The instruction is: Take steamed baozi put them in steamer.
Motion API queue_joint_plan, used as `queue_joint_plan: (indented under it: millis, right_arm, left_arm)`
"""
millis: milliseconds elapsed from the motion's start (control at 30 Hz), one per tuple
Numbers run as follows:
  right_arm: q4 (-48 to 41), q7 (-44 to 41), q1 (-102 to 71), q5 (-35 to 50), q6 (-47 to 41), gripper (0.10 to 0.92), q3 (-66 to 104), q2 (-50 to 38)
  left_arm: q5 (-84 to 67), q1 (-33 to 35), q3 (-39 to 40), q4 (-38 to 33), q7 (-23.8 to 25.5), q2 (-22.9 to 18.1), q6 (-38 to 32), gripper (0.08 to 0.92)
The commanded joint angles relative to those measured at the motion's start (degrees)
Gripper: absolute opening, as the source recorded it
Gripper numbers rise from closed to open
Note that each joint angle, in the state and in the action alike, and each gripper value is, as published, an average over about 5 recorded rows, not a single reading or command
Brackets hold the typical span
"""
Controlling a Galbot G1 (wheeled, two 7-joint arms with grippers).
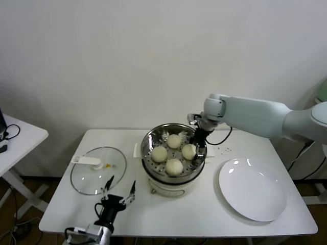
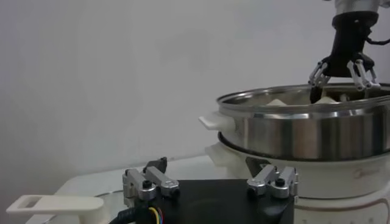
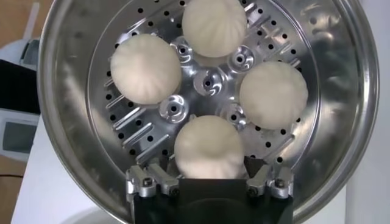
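The white table (image 1: 204,214) carries the steamer (image 1: 156,137) at its middle, with a white plate (image 1: 253,191) on the robot's right and a glass lid (image 1: 89,178) on its left. All 4 steamed baozi (image 1: 174,166) sit inside the steamer on its perforated floor, well spaced in a ring, so the loading looks complete. The right gripper (image 3: 207,182) hangs just inside the steamer's right rim, directly above the nearest bun, its jaws spread wide to either side of it and gripping nothing; the likely next move is a straight lift up and clear. The left gripper (image 1: 121,190) rests parked near the table's front edge beside the lid, jaws open and empty. Each bun is a smooth, cream-white dome with faint pleats, round with no long axis.
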Motion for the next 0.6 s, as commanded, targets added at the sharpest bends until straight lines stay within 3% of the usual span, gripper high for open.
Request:
queue_joint_plan:
  millis: [33, 367, 600]
  right_arm:
    - [0.22, -0.43, 0.70, 1.13, 0.18, 0.815, 0.62, -0.54]
    - [0.27, -1.27, 5.92, 7.05, 2.43, 0.823, 3.49, -3.13]
    - [5.56, 0.00, 8.21, 8.88, 3.07, 0.823, 7.21, -10.20]
  left_arm:
    - [0.13, -0.10, 0.17, 0.07, -0.02, -0.05, 0.00, 0.823]
    - [0.30, -0.09, 0.25, 0.09, -0.05, -0.09, -0.04, 0.823]
    - [0.17, -0.19, -0.04, 0.29, -0.21, -0.68, -0.06, 0.823]
